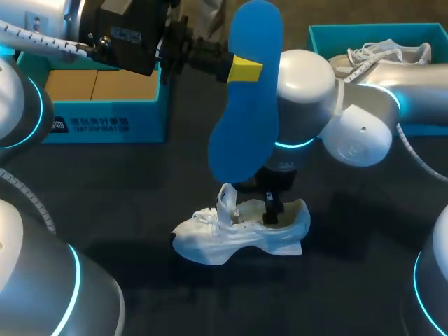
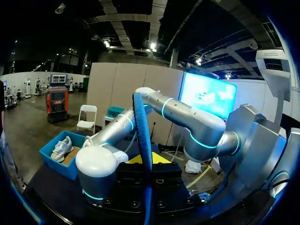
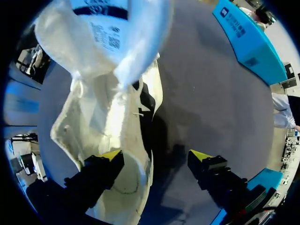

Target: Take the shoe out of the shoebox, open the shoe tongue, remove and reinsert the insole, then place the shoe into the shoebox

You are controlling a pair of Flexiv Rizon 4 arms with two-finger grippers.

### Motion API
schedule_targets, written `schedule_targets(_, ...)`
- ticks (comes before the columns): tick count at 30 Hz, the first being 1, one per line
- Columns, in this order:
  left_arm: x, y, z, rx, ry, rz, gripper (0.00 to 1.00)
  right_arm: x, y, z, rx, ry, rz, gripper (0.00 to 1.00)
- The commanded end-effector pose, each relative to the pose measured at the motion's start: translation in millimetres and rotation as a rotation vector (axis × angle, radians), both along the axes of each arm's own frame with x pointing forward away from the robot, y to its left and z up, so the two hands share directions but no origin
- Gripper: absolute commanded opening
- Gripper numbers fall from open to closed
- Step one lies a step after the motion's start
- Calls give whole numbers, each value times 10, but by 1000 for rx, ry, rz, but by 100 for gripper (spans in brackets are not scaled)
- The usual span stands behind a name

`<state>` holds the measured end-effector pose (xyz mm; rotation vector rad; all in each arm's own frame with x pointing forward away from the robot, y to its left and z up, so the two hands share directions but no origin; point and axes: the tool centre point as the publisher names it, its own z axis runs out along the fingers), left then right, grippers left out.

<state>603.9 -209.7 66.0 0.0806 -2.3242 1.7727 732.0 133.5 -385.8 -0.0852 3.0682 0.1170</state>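
Note:
The white shoe lies on the dark table, toe toward my left arm's side, with its tongue pulled up. My left gripper is shut on the blue insole and holds it high above the shoe. In the left wrist view the insole stands edge-on between the yellow tips. My right gripper is down at the shoe's heel opening. In the right wrist view this gripper is open: one finger sits inside the shoe, the other outside over the table, with the side wall between them. The raised tongue is ahead.
A blue shoebox with a brown inside stands at the back left. A second blue box at the back right holds another white shoe. My right arm's elbow hangs over the middle of the table.

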Motion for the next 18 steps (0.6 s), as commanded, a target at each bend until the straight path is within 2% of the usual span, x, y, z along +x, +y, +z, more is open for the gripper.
schedule_targets(1,0,-6,-7,1,0,0,0,42,53,-109,-3,21,1,49)
schedule_targets(2,0,-6,-7,1,0,0,0,41,49,-128,-5,25,0,44)
schedule_targets(3,0,-6,-7,1,0,0,0,39,43,-144,-7,30,-1,34)
schedule_targets(4,0,-6,-7,1,0,0,0,34,36,-167,-4,39,-4,3)
schedule_targets(5,0,-6,-7,1,0,0,0,26,29,-188,-13,46,-2,0)
schedule_targets(18,0,-6,-7,1,0,0,0,-49,-91,-152,-48,62,-31,0)
